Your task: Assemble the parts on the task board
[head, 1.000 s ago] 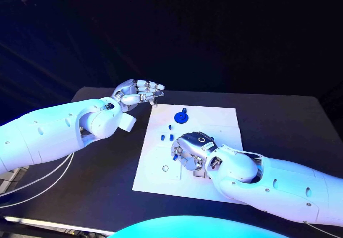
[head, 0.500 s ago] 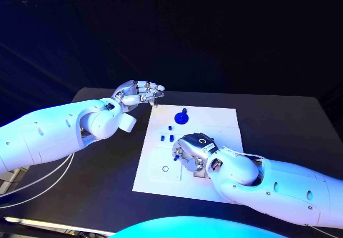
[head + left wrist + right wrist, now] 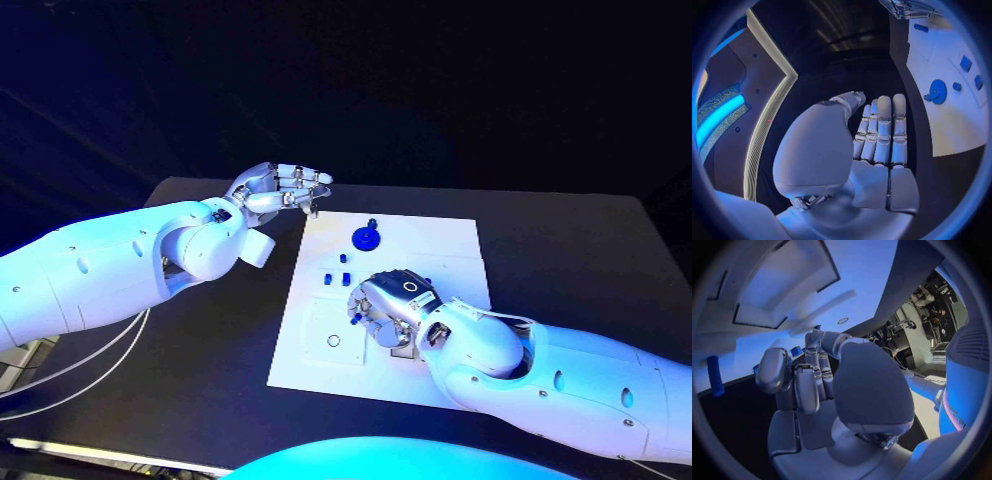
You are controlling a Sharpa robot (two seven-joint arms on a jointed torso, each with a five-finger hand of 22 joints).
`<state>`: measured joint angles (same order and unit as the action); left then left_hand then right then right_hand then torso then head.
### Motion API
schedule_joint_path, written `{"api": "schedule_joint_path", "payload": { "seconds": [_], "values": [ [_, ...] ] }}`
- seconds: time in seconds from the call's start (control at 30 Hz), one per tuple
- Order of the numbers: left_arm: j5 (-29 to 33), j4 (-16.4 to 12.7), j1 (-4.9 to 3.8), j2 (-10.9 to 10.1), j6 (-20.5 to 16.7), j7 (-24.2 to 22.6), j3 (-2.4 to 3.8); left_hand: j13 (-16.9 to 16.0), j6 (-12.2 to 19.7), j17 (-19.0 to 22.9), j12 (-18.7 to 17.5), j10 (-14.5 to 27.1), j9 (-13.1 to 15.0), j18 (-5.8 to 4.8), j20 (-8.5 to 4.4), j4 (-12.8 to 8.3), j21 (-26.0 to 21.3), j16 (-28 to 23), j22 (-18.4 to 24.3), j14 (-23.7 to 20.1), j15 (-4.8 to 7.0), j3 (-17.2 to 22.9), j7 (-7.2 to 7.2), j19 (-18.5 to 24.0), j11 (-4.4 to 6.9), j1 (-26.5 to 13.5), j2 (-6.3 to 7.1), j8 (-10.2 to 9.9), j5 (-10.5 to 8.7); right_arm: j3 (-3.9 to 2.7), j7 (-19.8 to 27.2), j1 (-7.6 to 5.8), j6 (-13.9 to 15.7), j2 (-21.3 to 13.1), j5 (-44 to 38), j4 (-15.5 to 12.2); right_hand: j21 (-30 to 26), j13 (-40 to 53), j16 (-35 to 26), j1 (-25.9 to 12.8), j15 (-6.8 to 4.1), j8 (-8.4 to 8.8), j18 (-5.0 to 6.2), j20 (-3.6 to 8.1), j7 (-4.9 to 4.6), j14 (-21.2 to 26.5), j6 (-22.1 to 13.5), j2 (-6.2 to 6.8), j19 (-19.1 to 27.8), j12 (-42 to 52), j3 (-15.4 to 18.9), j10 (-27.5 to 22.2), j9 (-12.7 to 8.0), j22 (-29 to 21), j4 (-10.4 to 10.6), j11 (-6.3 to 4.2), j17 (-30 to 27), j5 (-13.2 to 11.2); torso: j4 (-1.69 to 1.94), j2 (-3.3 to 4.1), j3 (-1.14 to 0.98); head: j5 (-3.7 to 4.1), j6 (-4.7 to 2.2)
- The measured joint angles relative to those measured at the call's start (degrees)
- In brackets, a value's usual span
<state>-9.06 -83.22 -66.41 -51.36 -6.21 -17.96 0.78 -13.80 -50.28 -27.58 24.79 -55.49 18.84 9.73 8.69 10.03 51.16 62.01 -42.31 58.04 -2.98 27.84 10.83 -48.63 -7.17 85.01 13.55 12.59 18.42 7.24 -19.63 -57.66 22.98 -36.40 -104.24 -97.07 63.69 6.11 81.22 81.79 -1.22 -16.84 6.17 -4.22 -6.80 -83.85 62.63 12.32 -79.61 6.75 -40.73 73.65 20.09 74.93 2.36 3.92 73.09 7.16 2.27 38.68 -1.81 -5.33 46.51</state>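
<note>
A black bench point(image 3: 577, 250) carries a white task board point(image 3: 433, 240) at its middle, seen from above in the head view.

On the left, the robot's left arm reaches in over the bench. Its left hand point(image 3: 277, 188) hangs above the bench just beside the board's far left corner, palm turned down, fingers curled loosely inward with nothing in them. The left wrist view shows the same hand point(image 3: 870, 145) with its fingers lying straight and side by side, the thumb folded across, and no part in its grasp.

Moving right onto the board, a round blue disc part point(image 3: 366, 237) with a small stub at its far side lies near the far edge. Just nearer the robot lie several small blue parts point(image 3: 342, 276) in a loose cluster, close to one another. Toward the board's near left sits a small round hole point(image 3: 333, 340) inside a faint square outline.

Right of the small parts, the right hand point(image 3: 387, 302) is lowered over the board's middle, knuckles upward, fingers bent down toward the surface. A small blue piece point(image 3: 353, 318) shows at its fingertips; whether it is pinched or merely touched cannot be told. In the right wrist view the curled fingers point(image 3: 807, 385) meet the thumb close to the board, with a blue piece point(image 3: 796, 351) just beyond them and a blue peg point(image 3: 715, 375) lying apart to one side.
</note>
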Motion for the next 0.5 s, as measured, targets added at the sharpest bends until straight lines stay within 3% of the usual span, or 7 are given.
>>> {"api": "schedule_joint_path", "payload": {
  "seconds": [0.5],
  "values": [
    [-0.1,0.0,0.0,0.0,0.2,0.2,-0.01,0.0,0.0,0.0,0.0,0.0,0.0,0.0,0.0,0.0,0.0,0.0,0.0,0.0,0.0,0.0,0.0,0.0,0.0,0.0,0.0,0.0,0.0,-0.1,-1.2,-0.06,-1.5,0.4,-1.0,0.0,0.0,0.0,0.0,-0.4,0.0,0.13,0.0,0.0,0.0,0.0,0.0,-0.09,0.0,0.0,0.0,0.0,0.0,0.0,0.0,0.0,0.0,0.2,0.03,0.03,0.05,0.07,0.12]
  ]
}}
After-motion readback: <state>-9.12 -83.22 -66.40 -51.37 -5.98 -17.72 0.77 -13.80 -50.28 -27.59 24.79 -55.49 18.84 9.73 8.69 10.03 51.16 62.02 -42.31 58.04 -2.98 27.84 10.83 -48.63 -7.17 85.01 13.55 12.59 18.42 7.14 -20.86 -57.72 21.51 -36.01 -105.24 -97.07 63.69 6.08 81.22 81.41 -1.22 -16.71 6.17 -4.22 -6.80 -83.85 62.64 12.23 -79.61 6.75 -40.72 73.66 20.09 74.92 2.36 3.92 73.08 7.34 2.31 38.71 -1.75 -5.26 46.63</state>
